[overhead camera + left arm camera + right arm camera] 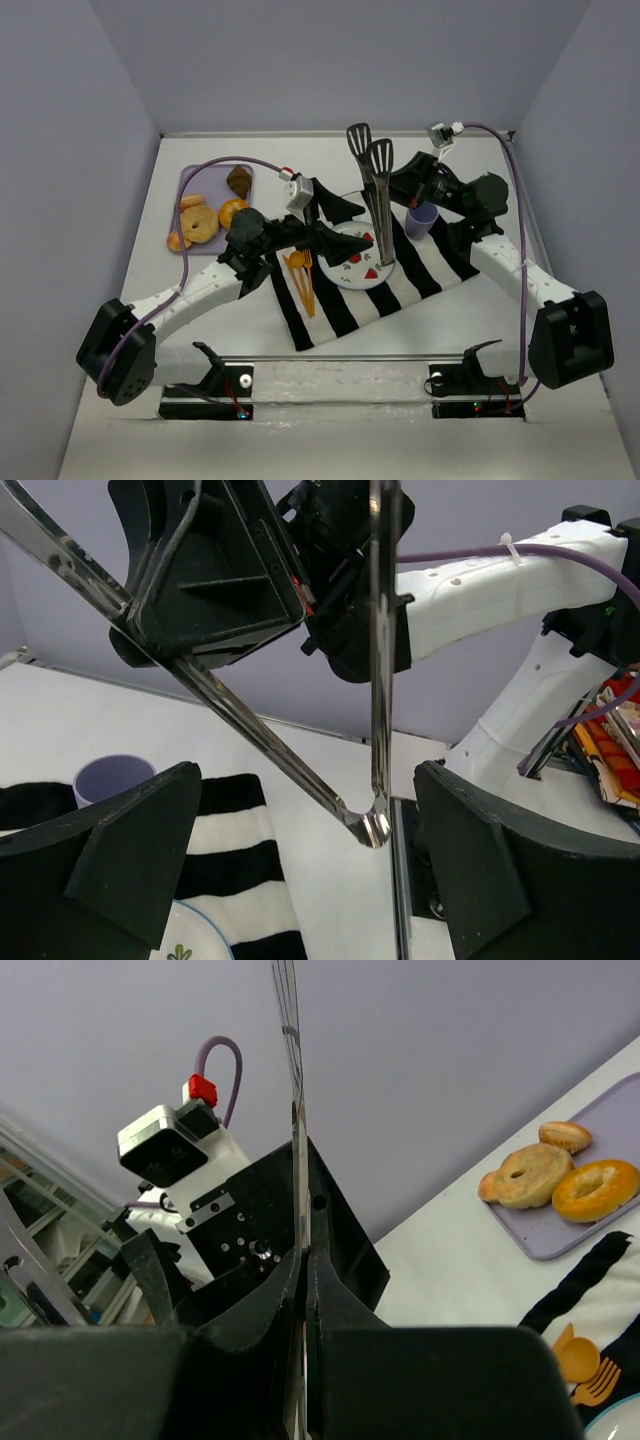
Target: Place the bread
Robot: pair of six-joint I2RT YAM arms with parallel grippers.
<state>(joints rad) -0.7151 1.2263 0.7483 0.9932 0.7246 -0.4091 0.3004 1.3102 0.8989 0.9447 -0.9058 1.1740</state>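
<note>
The bread [232,212], a glossy golden-orange ring, lies on the purple tray [205,178] at the back left; it also shows in the right wrist view [595,1188]. My right gripper [392,188] [305,1290] is shut on metal tongs [381,215] [297,1140], held upright with the black slotted heads up and the hinge end down over the white plate [338,272]. My left gripper [345,222] [310,820] is open over the plate. The tongs' hinge [372,822] hangs just beyond its fingertips without touching them.
On the tray are also a paler tan ring [200,222] [530,1172], a dark croissant [239,180] and small buns. The plate sits on a black-and-white striped cloth [330,310], with an orange spoon and fork [300,275] beside it and a purple cup [421,220] [112,778] to its right.
</note>
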